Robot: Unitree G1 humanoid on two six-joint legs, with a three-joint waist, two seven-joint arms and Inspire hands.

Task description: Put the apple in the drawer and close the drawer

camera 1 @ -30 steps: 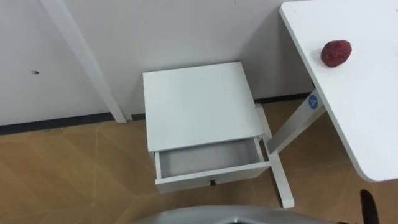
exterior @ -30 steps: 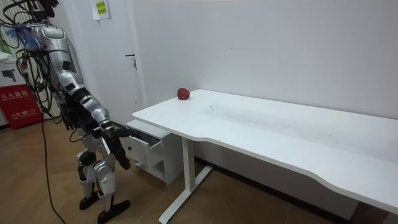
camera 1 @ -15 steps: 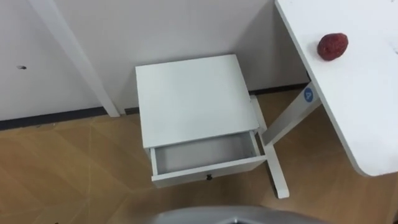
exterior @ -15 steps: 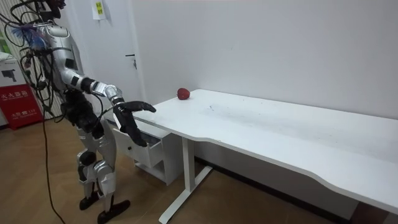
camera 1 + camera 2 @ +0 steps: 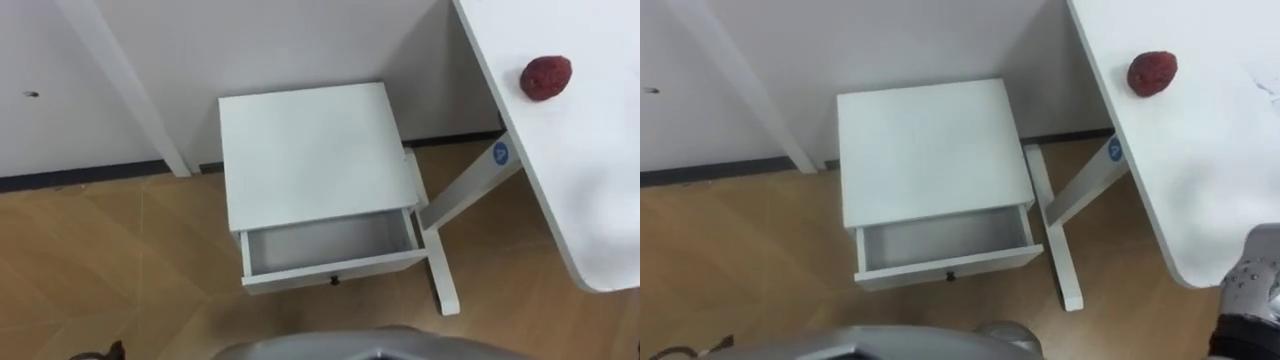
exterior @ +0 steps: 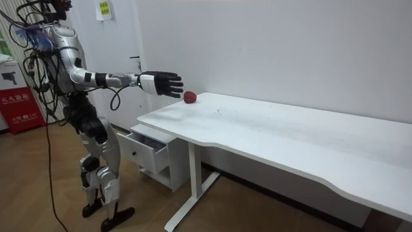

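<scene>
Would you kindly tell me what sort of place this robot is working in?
Probably a plain office or test room: a long white desk, a small white cabinet with its drawer open, and a wood-pattern floor.

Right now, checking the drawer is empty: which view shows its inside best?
Left eye view: it looks down into the open drawer, bottom bare. The right eye view matches; the room view shows its front and side.
</scene>
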